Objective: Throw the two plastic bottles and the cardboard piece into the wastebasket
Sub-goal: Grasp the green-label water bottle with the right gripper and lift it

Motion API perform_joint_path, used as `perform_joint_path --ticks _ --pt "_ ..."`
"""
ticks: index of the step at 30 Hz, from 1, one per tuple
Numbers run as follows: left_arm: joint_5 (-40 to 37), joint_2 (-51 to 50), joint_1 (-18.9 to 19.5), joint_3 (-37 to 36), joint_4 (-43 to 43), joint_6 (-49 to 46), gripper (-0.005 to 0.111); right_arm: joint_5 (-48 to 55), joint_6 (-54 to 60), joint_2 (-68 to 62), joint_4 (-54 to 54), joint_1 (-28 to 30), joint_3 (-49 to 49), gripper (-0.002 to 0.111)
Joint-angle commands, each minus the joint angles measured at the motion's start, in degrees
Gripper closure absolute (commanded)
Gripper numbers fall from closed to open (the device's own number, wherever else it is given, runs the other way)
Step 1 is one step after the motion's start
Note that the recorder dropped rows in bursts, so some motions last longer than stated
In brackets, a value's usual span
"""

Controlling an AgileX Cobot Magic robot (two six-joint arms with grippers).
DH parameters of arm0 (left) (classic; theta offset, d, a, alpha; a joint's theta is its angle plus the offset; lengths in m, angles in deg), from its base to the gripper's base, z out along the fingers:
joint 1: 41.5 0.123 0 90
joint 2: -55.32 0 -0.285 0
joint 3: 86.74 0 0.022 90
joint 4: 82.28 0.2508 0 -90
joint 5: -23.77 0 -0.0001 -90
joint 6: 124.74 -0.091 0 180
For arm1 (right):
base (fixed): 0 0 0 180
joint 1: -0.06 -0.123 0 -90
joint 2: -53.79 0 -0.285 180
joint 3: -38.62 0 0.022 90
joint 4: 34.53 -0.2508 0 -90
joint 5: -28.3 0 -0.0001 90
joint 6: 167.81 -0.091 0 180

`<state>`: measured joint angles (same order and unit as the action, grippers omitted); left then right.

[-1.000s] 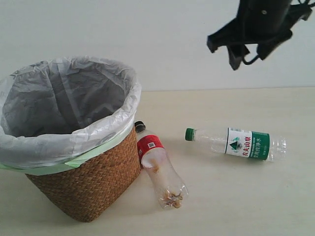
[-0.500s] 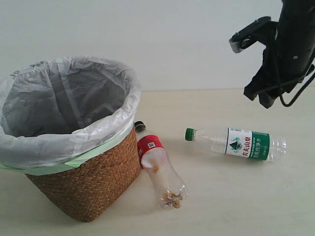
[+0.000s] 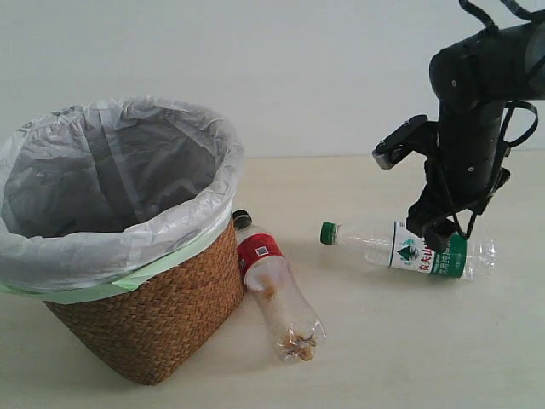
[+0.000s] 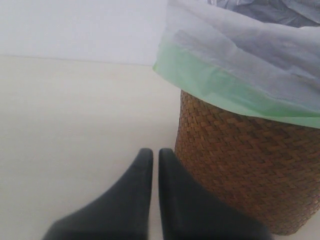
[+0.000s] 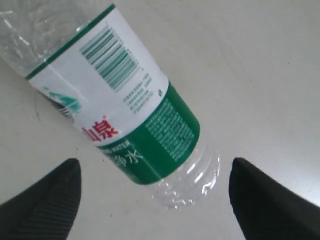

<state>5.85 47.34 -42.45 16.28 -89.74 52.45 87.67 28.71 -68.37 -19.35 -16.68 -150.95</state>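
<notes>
The green-capped bottle with its green-white label lies on its side on the table, right of centre. My right gripper hangs open just above the bottle's label end. In the right wrist view the same bottle lies between the spread fingers of the right gripper, with neither finger touching it. The black-capped, red-labelled bottle lies against the wicker wastebasket. My left gripper is shut and empty, low beside the wastebasket. The cardboard piece is out of view.
The wastebasket's white bag liner folds over the rim with a pale green edge. The pale tabletop runs back to a white wall. The left arm does not show in the exterior view.
The right arm has come down from the upper right corner to just over the green-labelled bottle. Both bottles and the wastebasket have stayed put.
</notes>
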Motion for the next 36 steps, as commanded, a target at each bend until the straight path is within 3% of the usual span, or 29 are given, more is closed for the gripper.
perform_joint_path --ticks 1,24,25,26,27,29,36 --pt "0.2 0.2 0.0 -0.2 0.2 0.3 0.103 -2.6 1.7 -1.5 0.3 0.0 0.2 0.035" --pt "0.2 0.2 0.0 -0.2 0.2 0.3 0.103 -9.9 3.9 -8.4 -1.4 -5.1 0.2 0.037" --pt "0.2 0.2 0.0 -0.2 0.2 0.3 0.103 -9.9 3.8 -8.4 -1.4 -5.1 0.2 0.040" --pt "0.2 0.2 0.0 -0.2 0.2 0.3 0.103 -9.9 3.3 -8.4 -1.4 -5.1 0.2 0.049" --pt "0.2 0.2 0.0 -0.2 0.2 0.3 0.103 -9.7 2.9 -8.4 -1.4 -5.1 0.2 0.064" --pt "0.2 0.2 0.0 -0.2 0.2 0.3 0.103 -8.5 1.1 -8.4 -1.5 -5.1 0.2 0.106" --pt "0.2 0.2 0.0 -0.2 0.2 0.3 0.103 -3.5 -5.4 -4.2 -5.8 -5.1 1.4 0.095"
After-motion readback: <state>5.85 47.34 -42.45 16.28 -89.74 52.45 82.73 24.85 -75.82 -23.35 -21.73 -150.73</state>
